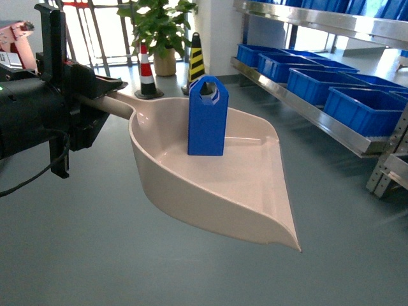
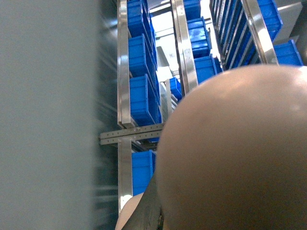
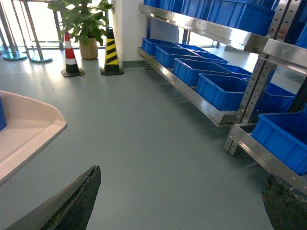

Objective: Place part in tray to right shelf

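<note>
Head view: the part [image 1: 208, 118] stands upright in the tray [image 1: 191, 185], toward the handle end, its base on the tray floor. The left tool [image 1: 89, 95] grips the tray handle and carries the tray in the air above the grey floor [image 1: 95, 255]; the grip point itself is hidden behind the black wrist housing, so the hold is judged from how the tray hangs. Right wrist view: the right tool [image 3: 177, 201] is spread wide and holds nothing, with both dark fingertips [image 3: 72, 201] at the bottom corners.

Progress, as judged: loading the part into the tray is done. Transfer to the shelf [image 1: 306, 108] is not done; the shelf lies well apart, to the right of the tray, with its front rail running diagonally. Remaining: close on the shelf, then set the tray or part down there.

Count:
- Part: one.
- Tray: one.
- Tools: two.
- Crates [image 1: 312, 83] on the lower shelf level, head view: at least five; the row runs out of frame.
- Cones [image 1: 197, 60]: two.
- Plant [image 1: 159, 25]: one.
</note>
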